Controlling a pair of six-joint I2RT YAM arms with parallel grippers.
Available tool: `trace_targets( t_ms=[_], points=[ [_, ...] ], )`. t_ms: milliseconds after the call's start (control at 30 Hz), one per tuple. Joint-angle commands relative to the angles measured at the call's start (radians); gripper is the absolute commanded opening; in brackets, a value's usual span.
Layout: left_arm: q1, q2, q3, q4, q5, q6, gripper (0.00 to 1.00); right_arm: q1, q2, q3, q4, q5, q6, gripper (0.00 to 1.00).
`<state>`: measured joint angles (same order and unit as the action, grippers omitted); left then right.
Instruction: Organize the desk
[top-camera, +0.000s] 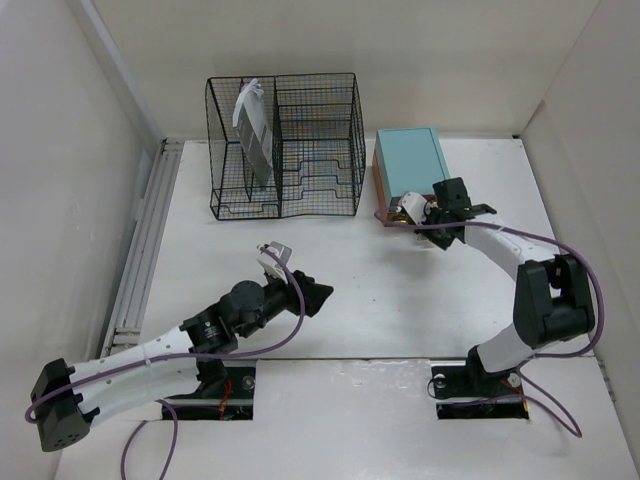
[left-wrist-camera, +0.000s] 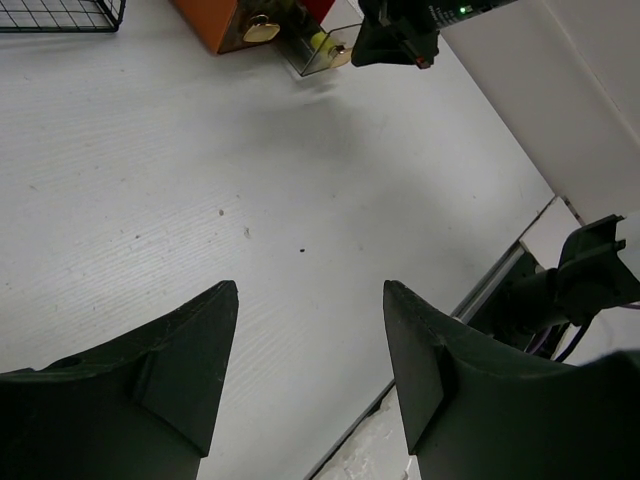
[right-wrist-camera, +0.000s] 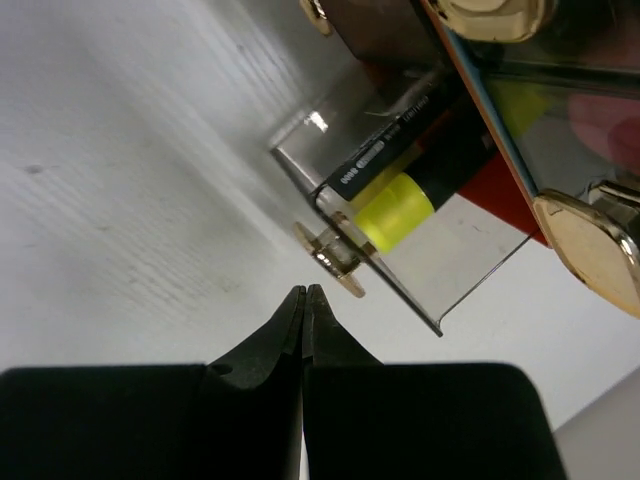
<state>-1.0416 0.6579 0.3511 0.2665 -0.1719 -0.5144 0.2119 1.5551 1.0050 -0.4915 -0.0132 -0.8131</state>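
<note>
The white desk (top-camera: 370, 290) spans the view. A teal-topped drawer box (top-camera: 410, 160) stands at the back right with a clear drawer (right-wrist-camera: 440, 250) pulled out. The drawer holds a black and yellow marker (right-wrist-camera: 395, 200) and has a gold knob (right-wrist-camera: 330, 258). My right gripper (right-wrist-camera: 305, 290) is shut and empty, its tips just in front of that knob; in the top view the right gripper (top-camera: 432, 212) is at the box's front. My left gripper (left-wrist-camera: 310, 290) is open and empty above bare desk; in the top view the left gripper (top-camera: 318, 297) is left of center.
A black wire-mesh file rack (top-camera: 285, 145) stands at the back left with a grey and white flat item (top-camera: 252, 130) upright in it. White walls enclose the desk on both sides and at the back. A metal rail (top-camera: 145, 240) runs along the left edge.
</note>
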Motion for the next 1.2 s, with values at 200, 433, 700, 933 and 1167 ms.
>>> trace_targets(
  t_ms=[200,433,700,933,1167],
  points=[
    [-0.006,-0.024,-0.012,0.052,0.0,0.002,0.57,-0.141,-0.23,0.096,-0.229,-0.47,0.081,0.0],
    [-0.006,-0.015,-0.021,0.086,0.02,0.002,0.57,-0.279,-0.066,0.19,-0.419,-0.78,0.163,0.0],
    [-0.006,-0.066,-0.031,0.053,0.009,-0.007,0.57,-0.503,0.273,0.354,-0.891,-1.166,-0.176,0.0],
    [-0.006,-0.093,-0.04,0.023,-0.009,-0.007,0.57,-0.606,0.436,0.336,-0.891,-1.219,-0.176,0.0],
    [-0.006,-0.057,-0.04,0.059,-0.009,-0.007,0.57,-0.615,0.52,0.365,-0.891,-1.298,-0.155,0.0]
  ],
)
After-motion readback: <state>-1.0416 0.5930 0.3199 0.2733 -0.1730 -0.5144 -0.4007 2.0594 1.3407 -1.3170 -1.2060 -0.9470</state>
